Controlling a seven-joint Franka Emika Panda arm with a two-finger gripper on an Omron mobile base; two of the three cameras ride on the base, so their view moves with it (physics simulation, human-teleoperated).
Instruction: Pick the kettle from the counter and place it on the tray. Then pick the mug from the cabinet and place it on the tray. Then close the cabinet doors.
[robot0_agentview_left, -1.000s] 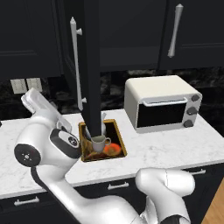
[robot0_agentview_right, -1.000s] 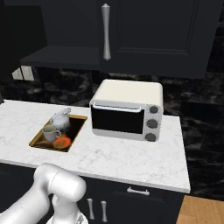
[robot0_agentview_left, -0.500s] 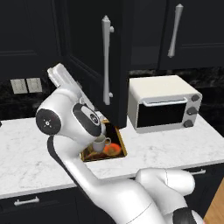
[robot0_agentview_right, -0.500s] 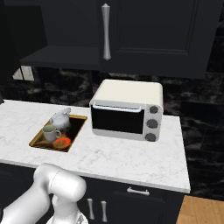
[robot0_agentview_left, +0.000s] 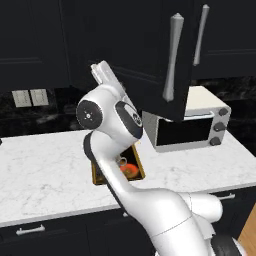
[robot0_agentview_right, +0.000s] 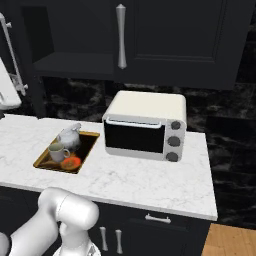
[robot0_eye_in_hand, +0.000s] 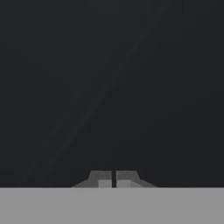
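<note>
The two fingers (robot0_eye_in_hand: 113, 179) are pressed together with nothing held, facing a black door panel (robot0_agentview_left: 150, 55). One kettle (robot0_agentview_right: 69, 136) and one mug (robot0_agentview_right: 58, 152) are seen on the single tray (robot0_agentview_right: 46, 161), on the marble surface (robot0_agentview_right: 150, 175) beside one toaster oven (robot0_agentview_right: 145, 124).

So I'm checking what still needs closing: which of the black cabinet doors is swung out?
The left cabinet door, by the robot arm: it stands out over the counter, leaving the shelf exposed. The right door is flush.

Glossy white rounded arm (robot0_agentview_left: 125, 165), dark joint discs, grey finger tips.
</note>
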